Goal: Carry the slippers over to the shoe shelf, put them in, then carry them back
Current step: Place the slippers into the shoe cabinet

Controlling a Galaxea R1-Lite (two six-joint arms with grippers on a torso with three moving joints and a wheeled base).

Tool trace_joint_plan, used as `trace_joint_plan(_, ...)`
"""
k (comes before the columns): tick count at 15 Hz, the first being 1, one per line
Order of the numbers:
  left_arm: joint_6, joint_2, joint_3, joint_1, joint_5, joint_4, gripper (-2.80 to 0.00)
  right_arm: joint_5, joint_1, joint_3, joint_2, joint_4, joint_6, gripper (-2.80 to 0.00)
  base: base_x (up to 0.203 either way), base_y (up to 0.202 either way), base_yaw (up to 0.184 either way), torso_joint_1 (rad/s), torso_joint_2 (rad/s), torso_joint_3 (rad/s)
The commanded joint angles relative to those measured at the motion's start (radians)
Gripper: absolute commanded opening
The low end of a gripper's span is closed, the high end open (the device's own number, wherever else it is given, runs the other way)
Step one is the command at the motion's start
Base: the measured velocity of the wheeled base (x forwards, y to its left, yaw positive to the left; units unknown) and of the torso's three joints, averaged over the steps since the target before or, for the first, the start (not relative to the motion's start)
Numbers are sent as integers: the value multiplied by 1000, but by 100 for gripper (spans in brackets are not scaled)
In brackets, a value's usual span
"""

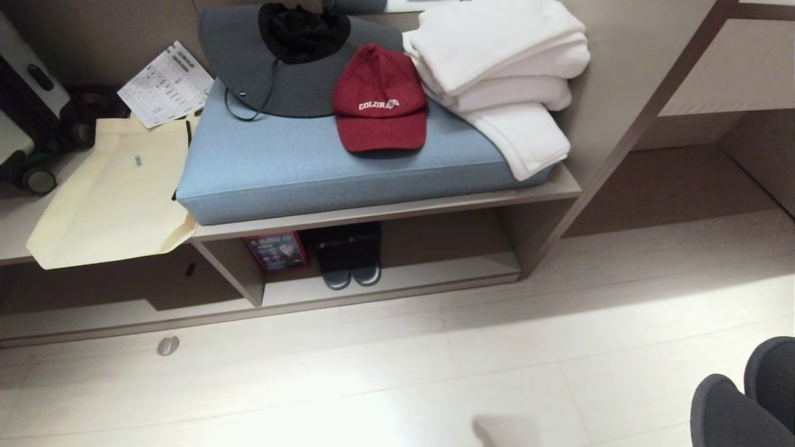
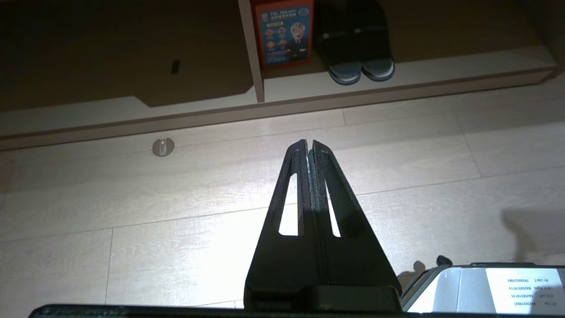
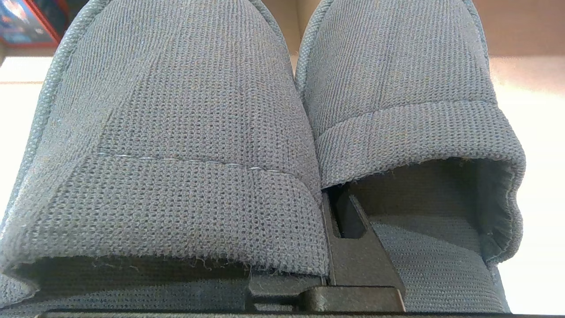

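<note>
The slippers (image 3: 282, 110), a grey-blue knit pair, fill the right wrist view side by side, toes pointing away. My right gripper (image 3: 329, 207) is shut on their two inner walls, one dark finger (image 3: 362, 260) showing inside the right slipper. In the head view their toes (image 1: 742, 397) show at the bottom right, above the floor. The shoe shelf (image 1: 435, 276) is the low beige cubby under the bench, with a divider panel (image 1: 233, 267). My left gripper (image 2: 309, 142) hangs shut and empty over the floor, short of the shoe shelf (image 2: 463, 66).
A darker pair with white sole edges (image 1: 351, 261) and a red box (image 1: 277, 250) stand in the cubby. On top lie a blue cushion (image 1: 298, 174), red cap (image 1: 380, 99), grey hat (image 1: 279, 68), white towels (image 1: 503, 74) and cream bag (image 1: 118, 192). A metal stop (image 1: 168, 345) sits on the floor.
</note>
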Motion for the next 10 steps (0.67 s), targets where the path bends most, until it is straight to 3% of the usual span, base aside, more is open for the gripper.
trace_joint_plan(1,-1,1,2,0,1,0,-280,1,0,2,0,0,-1,-280,0,0,0,7,7,-203)
trace_joint_plan(10,-1,1,2,0,0,0,-280,-1,0,2,0,0,-2,-280,0,0,0,4,4,-196)
